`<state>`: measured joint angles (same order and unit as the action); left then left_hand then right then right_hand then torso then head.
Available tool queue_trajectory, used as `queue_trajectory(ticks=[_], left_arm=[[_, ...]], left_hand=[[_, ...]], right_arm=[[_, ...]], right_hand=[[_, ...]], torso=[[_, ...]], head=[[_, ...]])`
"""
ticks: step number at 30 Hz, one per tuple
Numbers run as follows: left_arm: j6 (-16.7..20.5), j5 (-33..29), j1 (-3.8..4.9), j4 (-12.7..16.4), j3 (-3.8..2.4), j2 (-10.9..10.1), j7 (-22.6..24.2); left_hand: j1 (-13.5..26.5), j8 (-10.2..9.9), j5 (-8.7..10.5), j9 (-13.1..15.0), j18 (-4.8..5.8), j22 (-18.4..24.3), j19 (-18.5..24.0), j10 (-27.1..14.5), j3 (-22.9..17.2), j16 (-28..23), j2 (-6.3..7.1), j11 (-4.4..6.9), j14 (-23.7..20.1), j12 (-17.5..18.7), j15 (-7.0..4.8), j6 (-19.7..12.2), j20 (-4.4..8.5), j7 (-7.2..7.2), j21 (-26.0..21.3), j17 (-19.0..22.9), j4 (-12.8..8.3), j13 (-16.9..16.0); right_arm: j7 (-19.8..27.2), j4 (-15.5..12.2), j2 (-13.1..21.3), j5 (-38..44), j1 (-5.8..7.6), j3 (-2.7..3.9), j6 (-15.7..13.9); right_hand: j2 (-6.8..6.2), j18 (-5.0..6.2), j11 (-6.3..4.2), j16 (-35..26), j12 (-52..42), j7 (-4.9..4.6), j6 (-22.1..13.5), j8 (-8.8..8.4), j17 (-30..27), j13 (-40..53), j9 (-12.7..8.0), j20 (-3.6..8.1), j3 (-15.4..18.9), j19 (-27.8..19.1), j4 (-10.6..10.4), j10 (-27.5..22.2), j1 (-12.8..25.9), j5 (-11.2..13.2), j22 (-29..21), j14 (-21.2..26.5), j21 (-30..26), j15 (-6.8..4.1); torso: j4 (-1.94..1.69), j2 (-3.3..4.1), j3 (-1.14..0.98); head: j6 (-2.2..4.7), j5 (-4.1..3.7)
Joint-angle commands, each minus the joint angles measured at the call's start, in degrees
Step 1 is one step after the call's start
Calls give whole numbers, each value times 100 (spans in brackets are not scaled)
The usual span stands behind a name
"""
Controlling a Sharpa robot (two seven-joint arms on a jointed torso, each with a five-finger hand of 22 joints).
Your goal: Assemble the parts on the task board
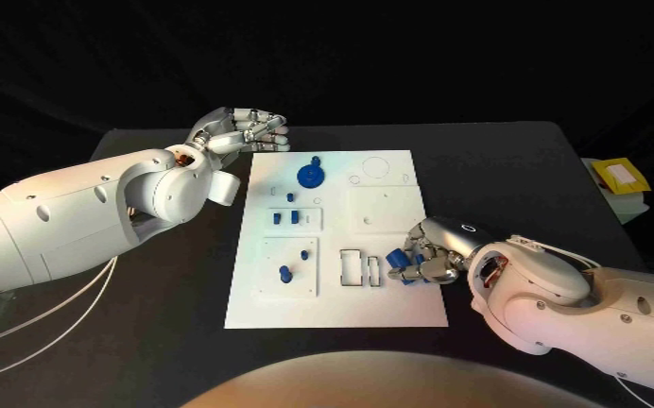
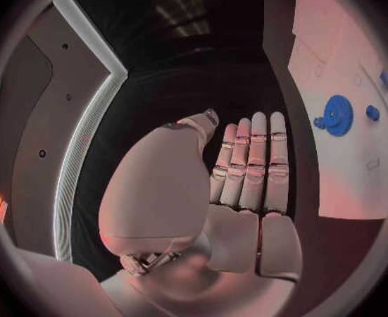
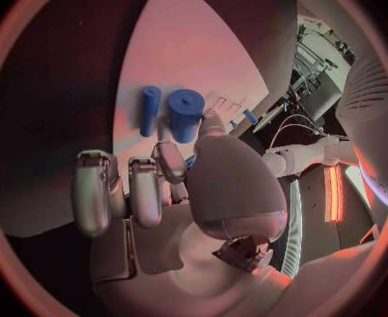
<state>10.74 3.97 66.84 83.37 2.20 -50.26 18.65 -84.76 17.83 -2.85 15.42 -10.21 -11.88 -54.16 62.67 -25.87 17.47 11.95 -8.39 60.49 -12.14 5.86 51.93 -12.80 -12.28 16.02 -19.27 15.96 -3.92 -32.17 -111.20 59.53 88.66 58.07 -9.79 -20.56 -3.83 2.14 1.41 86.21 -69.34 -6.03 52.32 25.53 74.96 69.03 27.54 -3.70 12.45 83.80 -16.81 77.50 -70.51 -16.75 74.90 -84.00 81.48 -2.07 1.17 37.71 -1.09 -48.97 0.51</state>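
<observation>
Right silver hand (image 1: 425,262) grips a small blue plastic part (image 1: 398,259) over the white task board (image 1: 388,309).
Left silver hand (image 1: 246,131) hovers empty, fingers straight; its wrist view shows a blue toothed gear (image 2: 338,115), seemingly seated.

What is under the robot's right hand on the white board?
The right hand holds a small blue part over the white board, beside an outlined slot. Its fingers cover the board directly beneath them.

The left hand (image 1: 243,131) hovers far left with fingers (image 2: 257,163) straight together, while the right hand (image 1: 425,259), near right, curls around a blue part (image 1: 398,259).
</observation>
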Motion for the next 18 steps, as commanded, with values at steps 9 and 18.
queue_trajectory(ticks=[9, 18], left_arm=[[-103, -7, 3, 28, -4, 12, 23], [-105, -8, 3, 4, -4, 22, 23]], left_hand=[[0, -9, -4, 7, -17, 11, -45, -21, -8, -33, -23, -28, 20, 24, 17, -24, -2, -3, -35, -9, 17, -7], [8, -9, -4, 7, -17, 12, -46, -22, -8, -35, -27, -29, 20, 23, 17, -26, -3, -4, -37, -11, 22, -7]], right_arm=[[-133, 40, -74, 48, -65, -19, -21], [61, -101, -63, -552, -68, -17, -869]], right_hand=[[302, -69, -52, 71, -226, 75, 64, 83, 774, 243, 67, 23, -111, 369, 9, 147, -318, -229, 1321, -454, 131, -73], [571, -106, -149, 122, -480, 190, 343, 184, 881, 519, 117, 86, -38, 435, 2, 343, -313, -330, 1370, -476, 333, -151]], torso=[[3, 1, 3], [-9, -8, 0]], head=[[1, -6], [6, -10]])
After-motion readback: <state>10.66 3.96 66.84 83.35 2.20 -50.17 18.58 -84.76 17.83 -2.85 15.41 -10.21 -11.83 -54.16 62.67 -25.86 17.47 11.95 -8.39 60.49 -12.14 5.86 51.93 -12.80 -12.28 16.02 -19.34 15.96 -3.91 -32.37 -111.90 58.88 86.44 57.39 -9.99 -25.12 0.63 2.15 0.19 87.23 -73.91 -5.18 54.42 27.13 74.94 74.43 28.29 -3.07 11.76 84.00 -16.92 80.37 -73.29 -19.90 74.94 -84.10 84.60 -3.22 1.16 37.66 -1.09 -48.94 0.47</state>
